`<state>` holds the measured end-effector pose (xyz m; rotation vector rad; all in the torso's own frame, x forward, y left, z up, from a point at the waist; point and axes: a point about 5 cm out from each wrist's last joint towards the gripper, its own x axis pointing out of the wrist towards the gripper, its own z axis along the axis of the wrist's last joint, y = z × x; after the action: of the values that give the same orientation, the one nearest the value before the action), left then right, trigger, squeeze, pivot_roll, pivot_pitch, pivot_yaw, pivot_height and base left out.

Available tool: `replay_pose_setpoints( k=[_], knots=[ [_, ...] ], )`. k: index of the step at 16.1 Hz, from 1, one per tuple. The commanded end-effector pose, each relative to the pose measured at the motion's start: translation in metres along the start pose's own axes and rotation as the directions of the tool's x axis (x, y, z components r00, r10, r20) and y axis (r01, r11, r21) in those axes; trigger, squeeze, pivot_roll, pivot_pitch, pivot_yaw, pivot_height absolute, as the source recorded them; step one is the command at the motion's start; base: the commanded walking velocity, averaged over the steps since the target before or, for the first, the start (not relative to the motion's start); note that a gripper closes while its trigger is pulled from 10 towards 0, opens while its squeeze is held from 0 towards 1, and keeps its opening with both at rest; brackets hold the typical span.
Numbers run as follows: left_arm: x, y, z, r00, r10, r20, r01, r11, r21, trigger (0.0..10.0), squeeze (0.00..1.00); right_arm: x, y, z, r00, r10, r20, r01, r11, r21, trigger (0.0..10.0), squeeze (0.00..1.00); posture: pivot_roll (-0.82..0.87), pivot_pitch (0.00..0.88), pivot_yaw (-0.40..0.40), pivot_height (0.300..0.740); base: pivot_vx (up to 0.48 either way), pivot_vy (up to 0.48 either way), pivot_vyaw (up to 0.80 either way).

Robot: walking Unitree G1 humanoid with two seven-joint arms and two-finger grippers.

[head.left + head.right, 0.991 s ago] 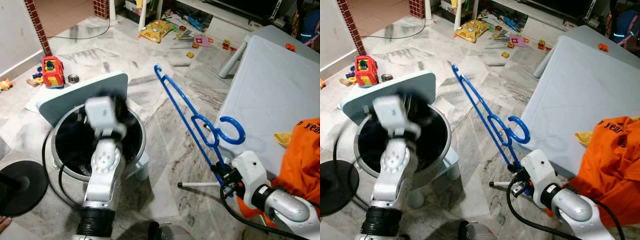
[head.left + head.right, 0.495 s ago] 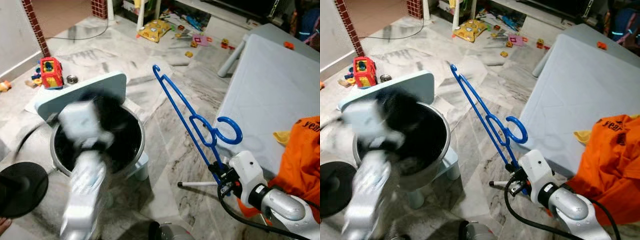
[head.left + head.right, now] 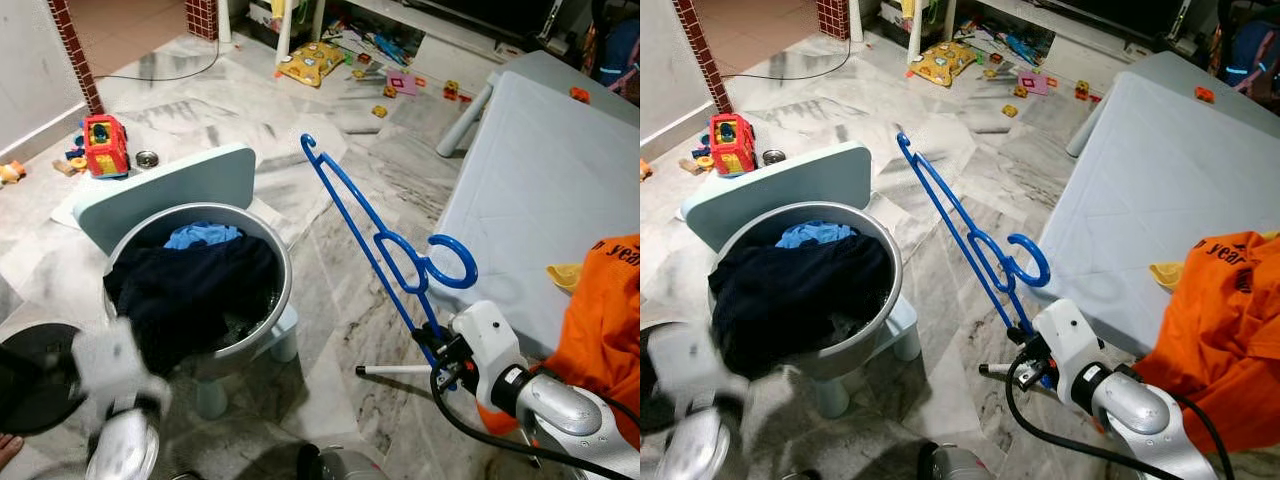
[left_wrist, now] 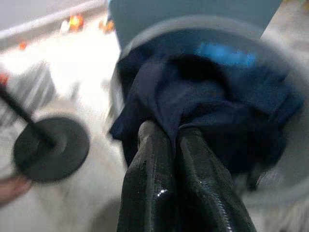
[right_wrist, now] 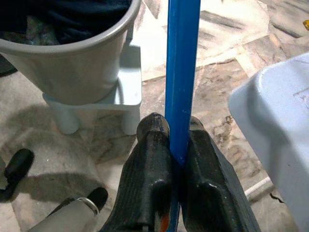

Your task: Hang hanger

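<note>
A long blue hanger stands tilted up over the marble floor, its hook curling to the right. My right gripper is shut on the hanger's lower end, low at the right beside the table. A dark navy garment fills the grey basin and drapes over its near rim. My left gripper is shut with a fold of that navy cloth pinched at its tips. The left arm is blurred at the lower left, in front of the basin.
The basin sits on a pale blue stool, with a blue cloth inside. A light blue table at the right carries an orange shirt. A black round base lies at the left, a white rod on the floor, and toys farther off.
My left arm has swung from above the basin down to the lower left, drawing the navy garment over the rim. The hanger has shifted slightly to the left.
</note>
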<state>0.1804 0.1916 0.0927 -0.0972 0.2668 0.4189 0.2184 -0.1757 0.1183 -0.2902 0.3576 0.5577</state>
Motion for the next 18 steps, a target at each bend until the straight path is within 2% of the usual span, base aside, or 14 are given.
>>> replay_pose_setpoints(
  k=[1, 4, 7, 10, 13, 16, 18],
  knots=[
    [-0.007, -0.002, -0.007, 0.996, 0.048, -0.069, -0.054, 0.995, -0.081, 0.0, 0.0, -0.001, -0.001, -0.002, 1.0, -0.005, -0.006, 0.005, 1.0, -0.006, 10.0, 0.0, -0.27, 0.171, -0.181, 0.74, 0.0, 0.0, 0.0],
    [-0.02, 0.018, -0.028, 0.974, 0.121, -0.19, -0.13, 0.991, -0.038, 0.0, 0.0, 0.001, 0.0, -0.003, 1.0, 0.008, -0.005, -0.008, 1.0, -0.019, 10.0, 0.0, -0.26, 0.165, -0.179, 0.74, 0.0, 0.0, 0.0],
    [-0.022, 0.03, -0.035, 0.964, 0.152, -0.219, -0.153, 0.988, 0.014, 0.0, 0.0, 0.004, -0.001, -0.002, 1.0, 0.005, -0.001, -0.005, 1.0, -0.02, 10.0, 0.0, -0.26, 0.16, -0.178, 0.74, 0.0, 0.0, 0.0],
    [-0.018, 0.028, -0.037, 0.967, 0.139, -0.215, -0.135, 0.99, 0.037, 0.0, 0.0, 0.006, 0.002, -0.002, 1.0, 0.013, 0.004, -0.012, 1.0, -0.021, 10.0, 0.0, -0.26, 0.155, -0.177, 0.74, 0.0, 0.0, 0.0],
    [-0.021, 0.026, -0.039, 0.964, 0.129, -0.234, -0.121, 0.991, 0.049, 0.0, 0.0, 0.005, 0.001, -0.002, 1.0, 0.011, 0.003, -0.011, 1.0, -0.025, 10.0, 0.0, -0.26, 0.154, -0.176, 0.74, 0.0, 0.0, 0.0],
    [-0.038, 0.023, -0.046, 0.961, 0.091, -0.261, -0.062, 0.991, 0.118, 0.0, 0.0, 0.007, 0.0, -0.002, 1.0, 0.01, 0.005, -0.01, 1.0, -0.027, 10.0, 0.0, -0.25, 0.154, -0.174, 0.74, 0.0, 0.0, 0.0],
    [-0.037, 0.022, -0.04, 0.979, 0.068, -0.193, -0.045, 0.992, 0.121, 0.0, 0.0, 0.008, 0.001, -0.002, 1.0, 0.015, 0.007, -0.015, 1.0, -0.026, 10.0, 0.0, -0.24, 0.152, -0.176, 0.74, 0.0, 0.0, 0.0]
  ],
)
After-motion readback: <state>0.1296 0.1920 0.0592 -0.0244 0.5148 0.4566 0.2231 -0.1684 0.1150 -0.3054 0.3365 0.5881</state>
